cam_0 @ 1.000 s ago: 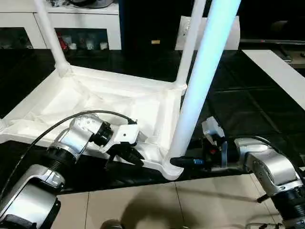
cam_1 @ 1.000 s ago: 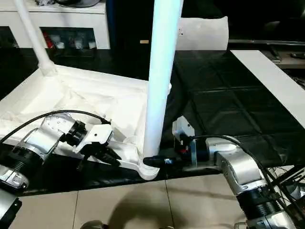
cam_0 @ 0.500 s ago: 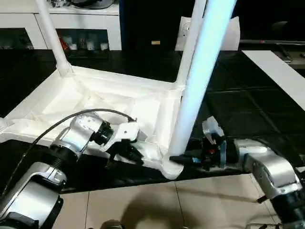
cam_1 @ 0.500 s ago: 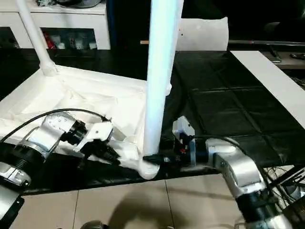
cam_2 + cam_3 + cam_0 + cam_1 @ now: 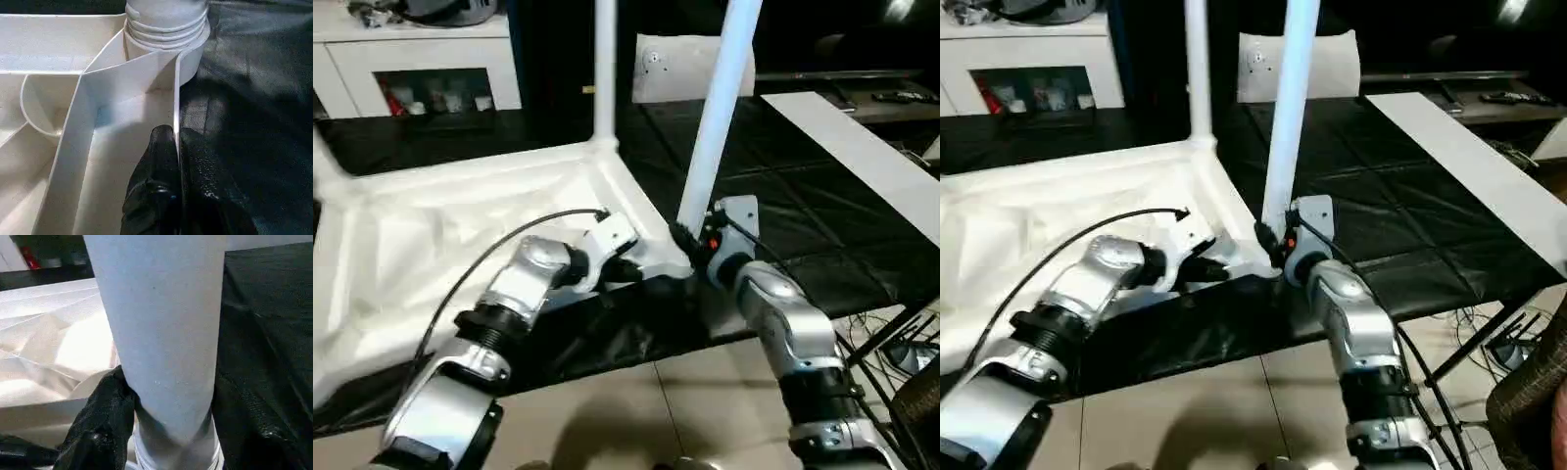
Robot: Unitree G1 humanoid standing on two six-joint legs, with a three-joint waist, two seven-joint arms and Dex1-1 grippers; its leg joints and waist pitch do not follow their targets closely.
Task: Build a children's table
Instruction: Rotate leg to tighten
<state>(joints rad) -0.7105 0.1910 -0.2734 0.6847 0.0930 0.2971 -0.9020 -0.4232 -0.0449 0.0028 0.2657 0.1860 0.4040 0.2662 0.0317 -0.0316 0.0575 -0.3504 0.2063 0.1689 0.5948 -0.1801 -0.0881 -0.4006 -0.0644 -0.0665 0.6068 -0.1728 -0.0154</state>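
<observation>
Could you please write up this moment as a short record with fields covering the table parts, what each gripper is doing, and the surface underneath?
Tabletop: white plastic rectangular tabletop, ribbed underside up
Legs: near white tapered round leg upright in a corner socket; another leg upright at the far corner
Left gripper: left gripper shut on the tabletop's thin side wall beside the near socket
Right gripper: right gripper closed around the near leg's base
Surface: black sheet under the tabletop
Background: white cabinet
</observation>
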